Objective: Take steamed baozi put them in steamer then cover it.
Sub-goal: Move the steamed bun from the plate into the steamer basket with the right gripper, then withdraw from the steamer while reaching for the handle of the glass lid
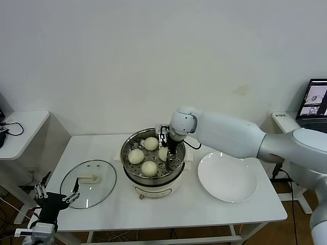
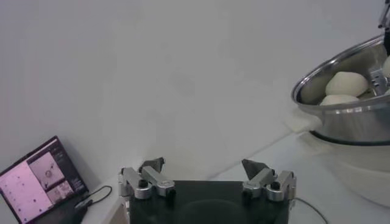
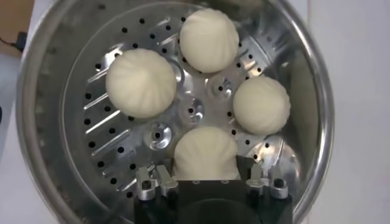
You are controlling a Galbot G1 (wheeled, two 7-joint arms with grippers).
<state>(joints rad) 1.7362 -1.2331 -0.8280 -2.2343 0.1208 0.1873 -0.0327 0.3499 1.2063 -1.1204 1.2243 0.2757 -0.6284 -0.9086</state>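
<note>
The steamer [image 1: 124,153] stands mid-table on its cream base, uncovered. Several steamed baozi lie on its perforated tray [image 3: 122,146]. My right gripper [image 1: 168,150] reaches down inside the pot and is shut on the baozi [image 3: 206,152] at the tray's right side, which rests on the tray. Three other baozi [image 3: 141,83] [image 3: 209,39] [image 3: 261,105] sit around it. The cover [image 1: 99,191], a glass lid with a cream handle, lies flat on the table's left part. My left gripper [image 1: 56,194] [image 2: 203,164] hangs open above the table's front left corner, holding nothing.
A white plate [image 1: 227,177] lies right of the steamer with nothing on it. A low side table [image 1: 20,130] stands at the far left, and a laptop [image 1: 318,98] at the far right. The steamer [image 2: 347,115] shows at the edge of the left wrist view.
</note>
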